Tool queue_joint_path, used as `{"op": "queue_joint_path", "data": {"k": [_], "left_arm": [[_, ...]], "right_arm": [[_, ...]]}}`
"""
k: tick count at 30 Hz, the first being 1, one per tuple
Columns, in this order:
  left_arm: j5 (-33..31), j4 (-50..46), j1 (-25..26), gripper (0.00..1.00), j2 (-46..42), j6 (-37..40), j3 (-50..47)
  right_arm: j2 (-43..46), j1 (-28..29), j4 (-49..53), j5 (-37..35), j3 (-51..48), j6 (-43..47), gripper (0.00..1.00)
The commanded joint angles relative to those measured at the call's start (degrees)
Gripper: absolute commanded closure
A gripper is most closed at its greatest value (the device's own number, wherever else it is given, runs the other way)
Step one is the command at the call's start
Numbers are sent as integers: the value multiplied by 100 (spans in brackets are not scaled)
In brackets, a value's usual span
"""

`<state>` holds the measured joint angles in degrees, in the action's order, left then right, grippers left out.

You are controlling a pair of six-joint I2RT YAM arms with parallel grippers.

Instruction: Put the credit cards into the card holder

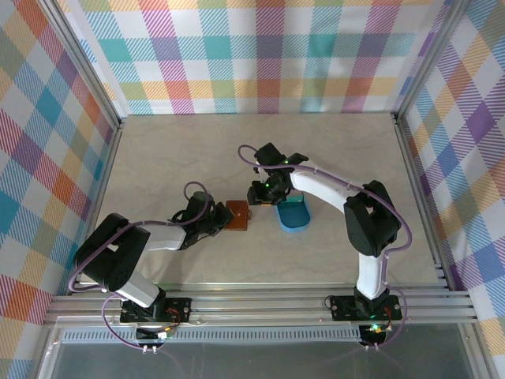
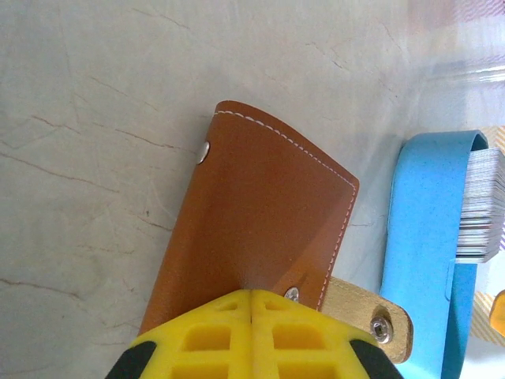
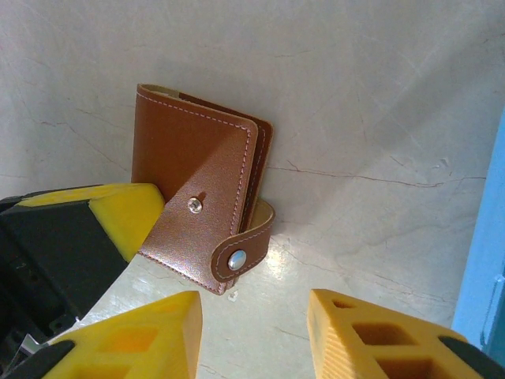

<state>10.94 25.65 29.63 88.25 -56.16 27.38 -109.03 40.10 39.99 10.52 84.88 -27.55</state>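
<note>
Marble tabletop (image 1: pixel 158 158) bears the card holder (image 2: pixel 260 213), pinched in the left hand (image 2: pixel 251 304).

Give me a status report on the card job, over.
Left claw shut on wallet. Right claw open, facing it. Wallet folded, tab unsnapped. Cards in blue tray, nothing blocking.

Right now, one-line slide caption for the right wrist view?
Open right pincer poised before the unsnapped card holder, left pincer on its edge, blue tray at right.
</note>
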Motion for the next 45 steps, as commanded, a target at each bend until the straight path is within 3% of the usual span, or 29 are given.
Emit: {"op": "queue_joint_path", "data": {"k": [1,16,30,45], "left_arm": [[-152,-258,96,100,-91,-103,-193],[-461,-429,149,100,-415,-193,-319],[-453,-348,174,100,-292,-211,-319],[-406,-209,184,100,-163,-238,-345]], "right_arm": [[-116,102,43,45,197,94,62],[-373,269,80,100,357,-157,62],[-698,354,228,81,586,-146,69],[-818,473,284,92,732,-80,65]]}}
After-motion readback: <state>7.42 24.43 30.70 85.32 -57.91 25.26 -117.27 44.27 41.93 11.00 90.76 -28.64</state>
